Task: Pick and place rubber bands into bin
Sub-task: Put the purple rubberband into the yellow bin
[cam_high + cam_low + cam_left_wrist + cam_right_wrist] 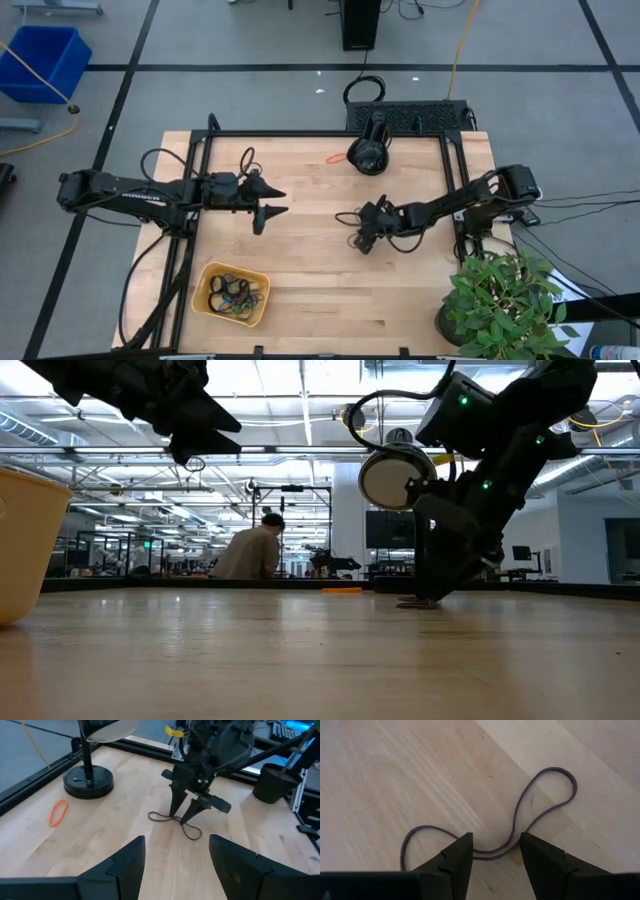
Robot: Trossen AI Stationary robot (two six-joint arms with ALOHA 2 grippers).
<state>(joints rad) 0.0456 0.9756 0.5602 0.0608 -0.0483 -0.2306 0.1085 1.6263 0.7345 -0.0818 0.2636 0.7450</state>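
Straddling a brown rubber band (520, 815) on the wooden table (300, 255), the right tool (492, 851).

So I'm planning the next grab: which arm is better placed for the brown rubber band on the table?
Right. The right gripper is down at the table, open fingers straddling the brown rubber band. The left gripper hovers open, apart from it.

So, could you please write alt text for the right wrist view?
The right gripper, fingers open, reaches down over the middle of a thin dark brown rubber band lying twisted in a figure-eight on the pale wooden table.
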